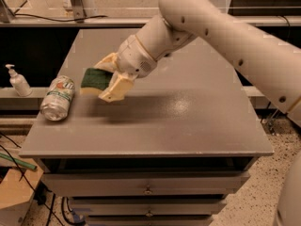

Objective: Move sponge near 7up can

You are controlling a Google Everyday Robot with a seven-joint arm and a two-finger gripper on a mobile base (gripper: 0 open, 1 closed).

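Note:
The 7up can lies on its side at the left edge of the grey table, its bare metal end toward the front. My gripper is starting to open around the sponge, dark green top over pale yellow foam, still above the table just to the right of the can. The pale fingers flank the sponge on the far and near sides. The white arm reaches in from the upper right.
A small white pump bottle stands on a lower ledge left of the table. Drawers sit under the tabletop. A cardboard box and cables lie on the floor at lower left.

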